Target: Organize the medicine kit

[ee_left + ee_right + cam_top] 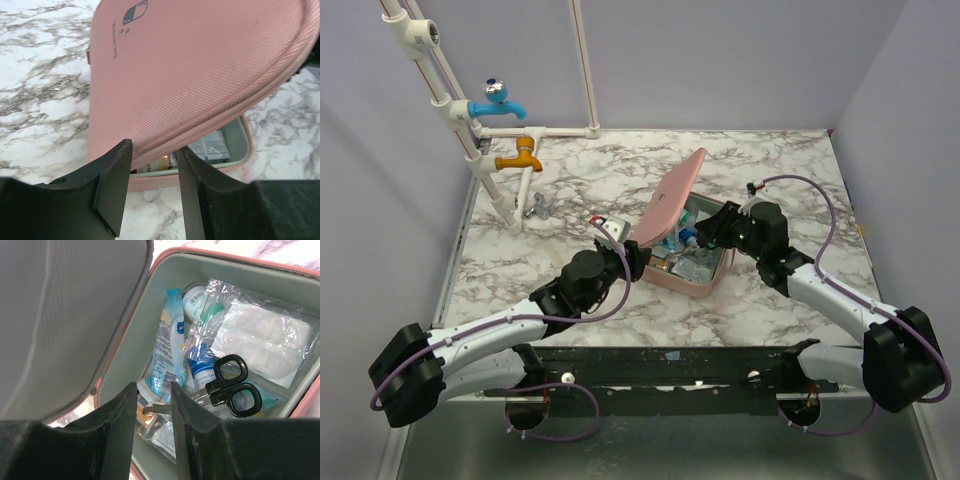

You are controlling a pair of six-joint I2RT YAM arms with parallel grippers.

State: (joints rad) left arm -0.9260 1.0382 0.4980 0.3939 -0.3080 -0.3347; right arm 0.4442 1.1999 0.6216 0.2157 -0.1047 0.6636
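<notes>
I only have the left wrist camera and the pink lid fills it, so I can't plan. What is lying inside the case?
Observer: Black-handled scissors lie on top of clear packets in the case.
Operator: Where is the right end effector?
Observer: The right end effector hangs above the open case, jaws apart.
Operator: Anything else on the table?
Observer: A blue tap and an orange tap on white pipes, at the far left of the table.
</notes>
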